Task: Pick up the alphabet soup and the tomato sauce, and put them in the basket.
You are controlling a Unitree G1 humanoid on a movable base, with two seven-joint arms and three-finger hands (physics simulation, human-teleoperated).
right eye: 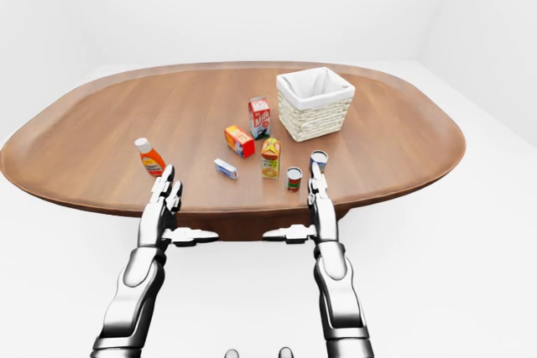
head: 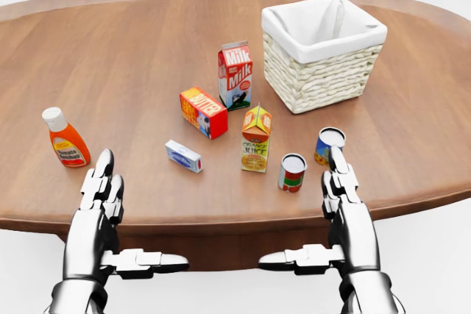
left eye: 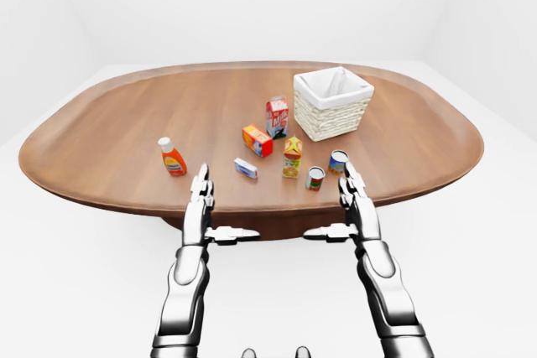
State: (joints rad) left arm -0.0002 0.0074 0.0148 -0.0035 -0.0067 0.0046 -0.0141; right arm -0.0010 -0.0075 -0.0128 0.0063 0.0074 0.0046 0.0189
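While the right hand [head: 342, 204] hovers open and empty, the alphabet soup [head: 329, 145] stands just beyond its fingertips.

On the worktop [head: 132, 56], the basket [head: 322, 53] sits upper right, milk carton [head: 235, 75] to its left, two cans [head: 292, 173] below it.

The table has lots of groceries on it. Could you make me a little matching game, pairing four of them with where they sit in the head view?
Things:
1. basket
2. sauce bottle
3. milk carton
4. blue-labelled can

Places:
A. far left of the table
B. just above the right hand's fingers
C. top right
D. left of the basket

Pairs: 1-C, 2-A, 3-D, 4-B
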